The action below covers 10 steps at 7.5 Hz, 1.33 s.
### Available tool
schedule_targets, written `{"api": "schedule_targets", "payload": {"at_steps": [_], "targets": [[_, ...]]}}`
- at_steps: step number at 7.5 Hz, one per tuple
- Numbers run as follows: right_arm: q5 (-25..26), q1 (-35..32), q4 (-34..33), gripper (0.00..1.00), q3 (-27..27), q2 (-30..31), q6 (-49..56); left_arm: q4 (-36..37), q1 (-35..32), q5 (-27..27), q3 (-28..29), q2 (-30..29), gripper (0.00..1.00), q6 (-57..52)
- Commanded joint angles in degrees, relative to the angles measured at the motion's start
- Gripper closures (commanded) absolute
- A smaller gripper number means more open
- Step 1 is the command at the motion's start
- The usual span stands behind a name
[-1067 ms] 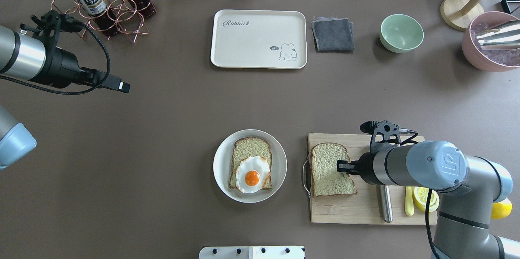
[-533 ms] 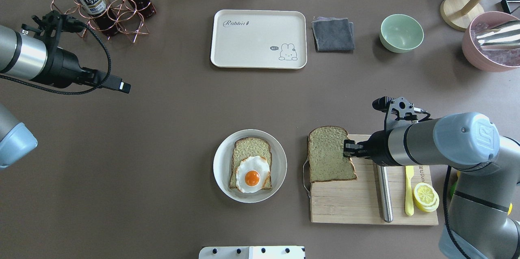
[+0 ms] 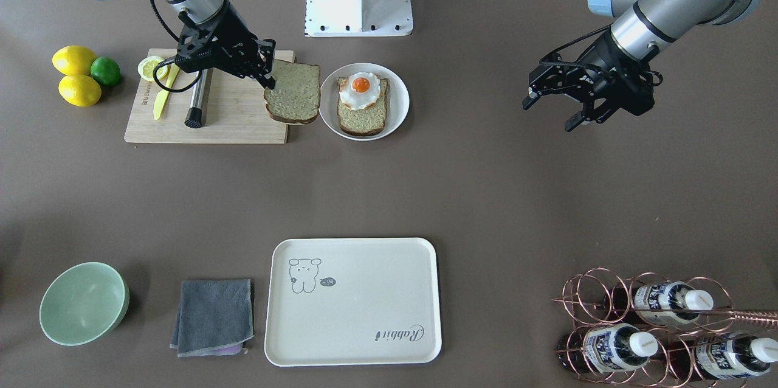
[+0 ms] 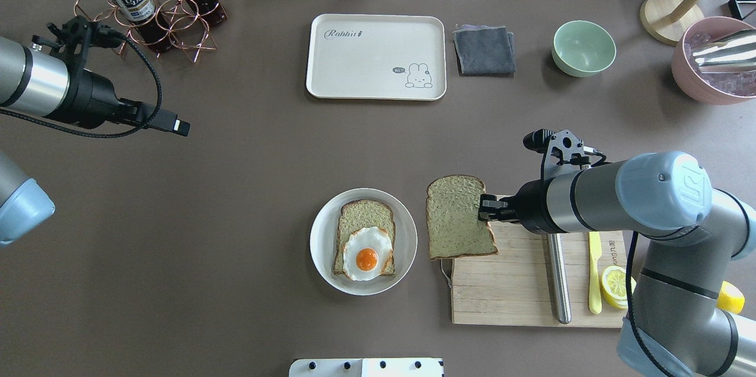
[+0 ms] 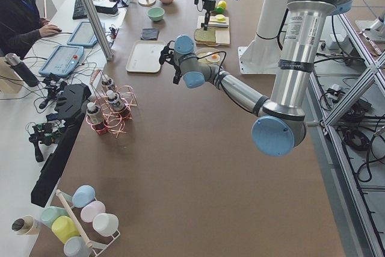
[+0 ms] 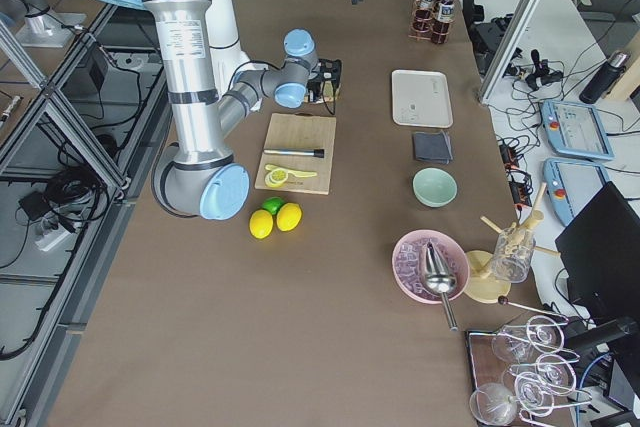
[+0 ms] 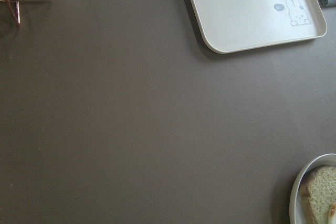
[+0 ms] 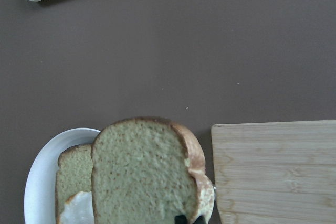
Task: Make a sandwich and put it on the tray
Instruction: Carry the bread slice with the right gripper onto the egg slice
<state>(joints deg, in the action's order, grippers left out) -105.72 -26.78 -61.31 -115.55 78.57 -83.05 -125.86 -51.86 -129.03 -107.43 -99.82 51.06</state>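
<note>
Bread slice [image 4: 458, 220] is hanging in the right gripper [image 4: 484, 210], which is clamping its edge, over the cutting board [image 4: 508, 288] corner, just beside the plate [image 4: 319, 235]. Second slice [image 4: 361, 214] is lying on the plate, egg [image 4: 367, 254] sitting on top. Left gripper [image 3: 547, 115] is hovering, jaws spread, well apart. Tray [image 4: 366, 58] is sitting across the table.

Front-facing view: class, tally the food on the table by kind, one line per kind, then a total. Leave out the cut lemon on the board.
Bread slices: 2
Fried egg: 1
Whole lemons: 2
Lime: 1
Total: 6
</note>
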Motion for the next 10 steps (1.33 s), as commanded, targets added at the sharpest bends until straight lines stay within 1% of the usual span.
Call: {"api": "schedule_targets", "payload": {"at_steps": [1,3,5,10], "targets": [[3.49,4.17,-0.12,1.0,5.15,-8.58,-0.01,-0.09,0.0,-0.08,0.11,0.06,0.02,0.18],[7.35,8.21,-0.12,1.0,7.7,-11.94,-0.01,-0.09,0.0,-0.08,0.64,0.15,0.02,0.27],[8.86,9.28,0.4,1.0,11.04,-13.27,0.08,-0.09,0.0,-0.08,0.99,0.06,0.02,0.27],[10.45,10.08,0.4,1.0,11.23,-12.65,-0.01,-0.09,0.0,-0.08,2.92,-1.96,0.02,0.35]]}}
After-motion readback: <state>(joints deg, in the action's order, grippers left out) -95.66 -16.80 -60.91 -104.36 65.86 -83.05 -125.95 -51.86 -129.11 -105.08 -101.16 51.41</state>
